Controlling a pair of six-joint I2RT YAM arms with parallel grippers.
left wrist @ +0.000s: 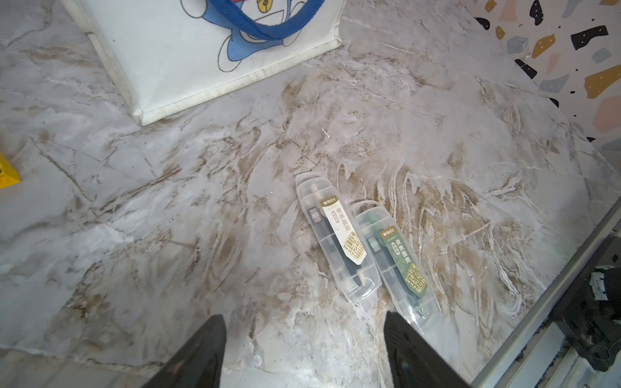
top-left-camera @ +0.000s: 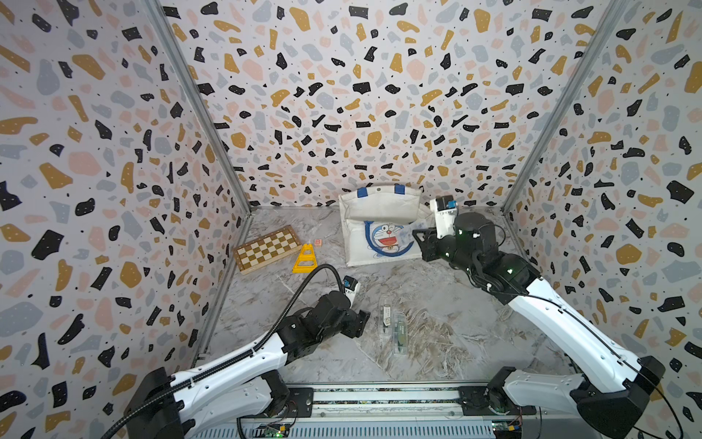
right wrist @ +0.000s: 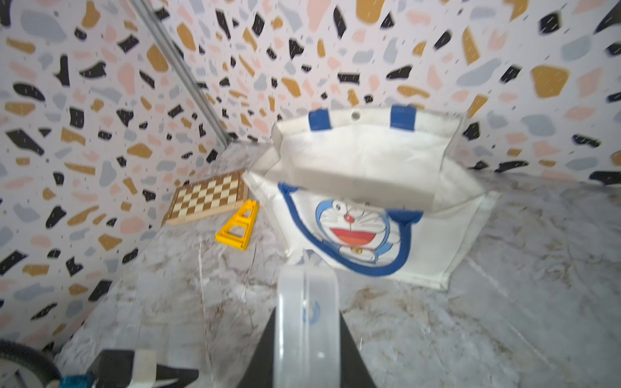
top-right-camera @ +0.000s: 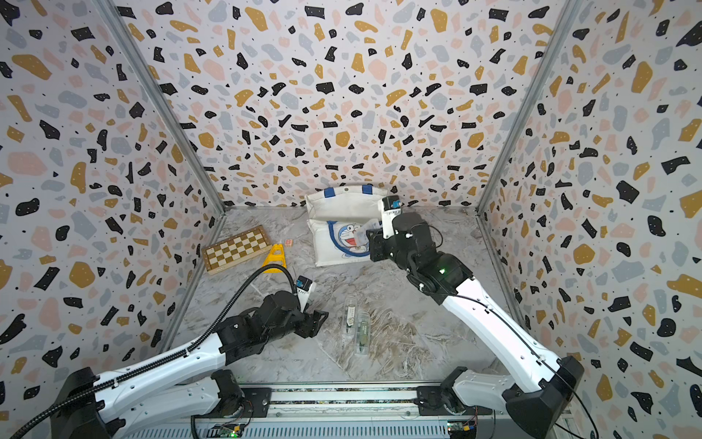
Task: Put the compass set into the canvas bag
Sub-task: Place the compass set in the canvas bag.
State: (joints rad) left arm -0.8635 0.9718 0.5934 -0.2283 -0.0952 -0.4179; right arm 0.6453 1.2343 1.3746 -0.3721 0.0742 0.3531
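Right now the right gripper (right wrist: 306,322) squeezes one clear compass case (right wrist: 307,289), its long end pointing at the canvas bag (right wrist: 437,242) just ahead, and the left gripper (left wrist: 304,319), fingers wide apart, sits near two more cases (left wrist: 336,235) on the table (left wrist: 168,235)

2 clear compass cases lie side by side, touching, on the marble table (left wrist: 168,218): cream-labelled case (left wrist: 339,235), green-labelled case (left wrist: 400,265). Fingers of the left gripper (left wrist: 304,317) spread, nothing between them, near the green-labelled case. A corner of the canvas bag (left wrist: 188,60) and its blue handle (left wrist: 268,30) show, well apart from both cases.
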